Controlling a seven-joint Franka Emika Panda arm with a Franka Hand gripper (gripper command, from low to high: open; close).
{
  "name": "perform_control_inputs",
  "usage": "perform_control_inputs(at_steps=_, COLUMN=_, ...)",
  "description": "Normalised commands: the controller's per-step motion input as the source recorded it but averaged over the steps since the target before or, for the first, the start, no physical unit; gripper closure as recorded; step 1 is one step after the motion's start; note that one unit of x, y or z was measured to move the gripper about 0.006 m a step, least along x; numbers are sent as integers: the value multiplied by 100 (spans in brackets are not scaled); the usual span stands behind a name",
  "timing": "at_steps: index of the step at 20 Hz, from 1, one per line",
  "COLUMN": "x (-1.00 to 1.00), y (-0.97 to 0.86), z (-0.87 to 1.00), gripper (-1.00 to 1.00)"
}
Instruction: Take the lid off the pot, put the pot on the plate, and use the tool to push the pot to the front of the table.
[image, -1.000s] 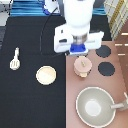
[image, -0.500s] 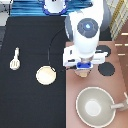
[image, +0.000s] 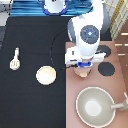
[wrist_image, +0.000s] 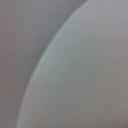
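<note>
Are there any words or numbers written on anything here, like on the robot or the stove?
No text: nothing readable shows on any surface.
Gripper: low over the pot on the stove, no label visible.
Plate, tool, grey pan, table: all plain, no writing.
Wrist view: only a pale curved surface, no marks.
</note>
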Motion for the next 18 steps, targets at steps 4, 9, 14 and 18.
perform_control_inputs(at_steps=4, x=-26, y=2, z=-1, gripper=100)
perform_control_inputs(at_steps=9, x=-28, y=3, z=-6, gripper=100)
perform_control_inputs(at_steps=14, x=-34, y=0, z=-4, gripper=100)
perform_control_inputs(at_steps=18, x=-40, y=0, z=28, gripper=100)
